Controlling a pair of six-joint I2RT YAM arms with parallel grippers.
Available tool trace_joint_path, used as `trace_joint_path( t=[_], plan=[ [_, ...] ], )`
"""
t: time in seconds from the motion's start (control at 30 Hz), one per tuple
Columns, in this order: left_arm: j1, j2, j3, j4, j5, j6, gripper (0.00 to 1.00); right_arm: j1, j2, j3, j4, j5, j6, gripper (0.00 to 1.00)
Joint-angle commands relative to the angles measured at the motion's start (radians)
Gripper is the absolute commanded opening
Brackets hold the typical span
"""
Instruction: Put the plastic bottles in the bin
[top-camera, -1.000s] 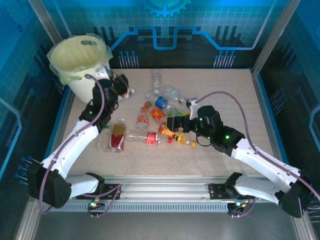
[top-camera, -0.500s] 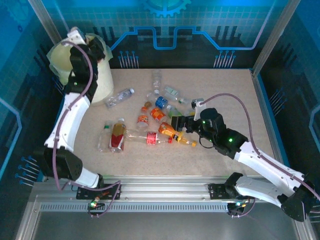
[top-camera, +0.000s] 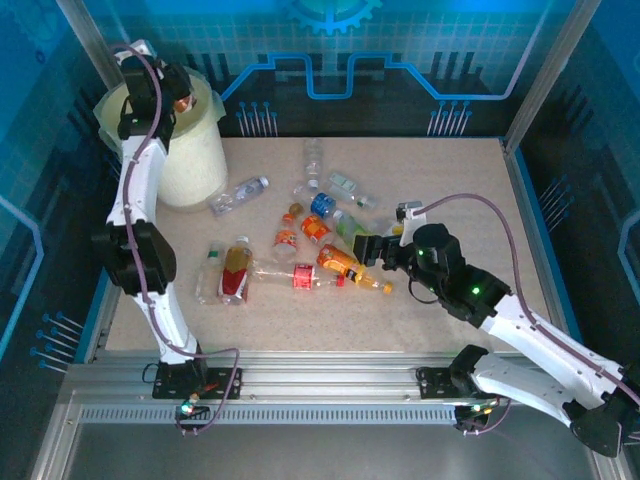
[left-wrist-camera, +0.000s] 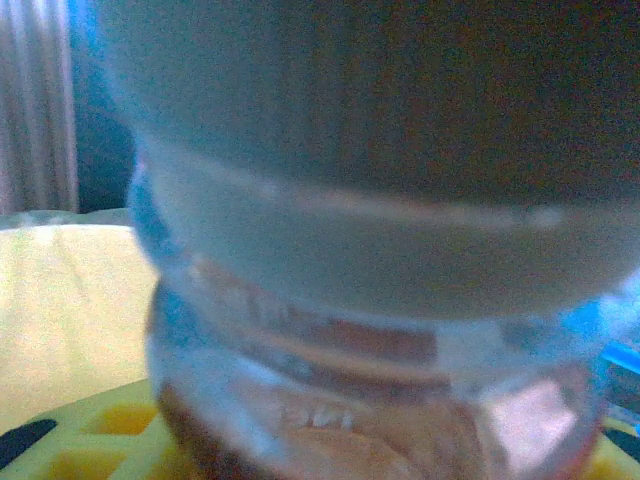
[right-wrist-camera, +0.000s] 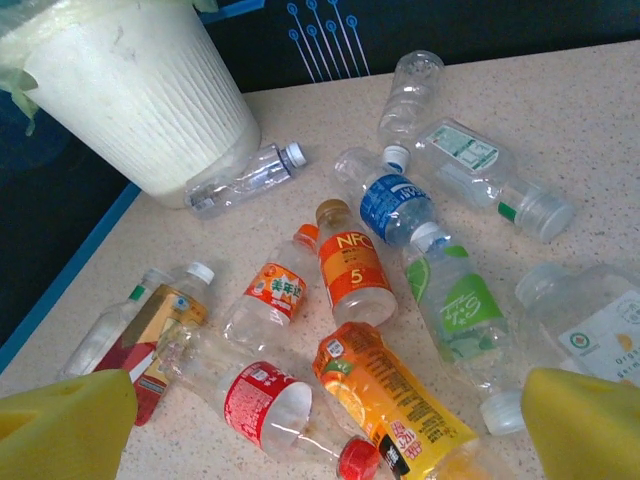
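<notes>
My left gripper (top-camera: 176, 100) hangs over the mouth of the bin (top-camera: 190, 165), shut on a clear plastic bottle (left-wrist-camera: 380, 400) with a brownish label; the bottle is blurred and very close in the left wrist view, over the bin's pale yellow liner (left-wrist-camera: 60, 310). Several plastic bottles lie in a loose heap mid-table, among them an orange juice bottle (right-wrist-camera: 400, 405), a red-labelled one (right-wrist-camera: 265, 405) and a green-labelled one (right-wrist-camera: 455, 305). My right gripper (top-camera: 372, 247) hovers open just right of the heap, its yellow fingertips (right-wrist-camera: 65, 425) wide apart above the orange bottle.
A clear bottle (top-camera: 238, 194) lies against the bin's foot. Two bottles (top-camera: 228, 272) rest left of the heap. The table has a blue raised rim (top-camera: 527, 215); bare tabletop lies to the right and along the near edge.
My left arm has swung over from beside the bin's rim to above its mouth, carrying the bottle. My right gripper has drifted slightly right, still open.
</notes>
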Motion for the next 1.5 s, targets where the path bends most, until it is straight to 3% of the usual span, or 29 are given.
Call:
trace_joint_path(
  t=[0.0,0.37,0.6,0.87,1.17,1.33,1.47],
  plan=[
    [0.021,0.052,0.111,-0.145,0.156,0.034,0.50,-0.003,-0.008,-0.004,-0.031,0.027,0.022,1.00],
    [0.049,0.166,0.250,-0.277,0.357,-0.004,0.56,-0.007,0.027,0.026,-0.073,0.000,0.019,1.00],
    [0.051,0.195,0.276,-0.309,0.387,-0.009,0.60,-0.007,0.043,0.034,-0.085,-0.025,0.023,1.00],
    [0.051,0.177,0.293,-0.334,0.389,-0.009,0.73,-0.008,0.048,0.043,-0.105,-0.034,0.021,1.00],
    [0.048,0.027,0.253,-0.360,0.350,-0.077,0.79,-0.007,0.019,0.026,-0.115,-0.010,0.051,1.00],
    [0.033,-0.143,0.088,-0.317,0.294,-0.113,0.85,-0.008,0.000,-0.010,-0.090,0.011,0.081,1.00],
    [-0.017,-0.329,-0.132,-0.266,0.173,-0.115,0.94,-0.011,-0.002,-0.018,-0.081,0.032,0.091,1.00]
  ],
)
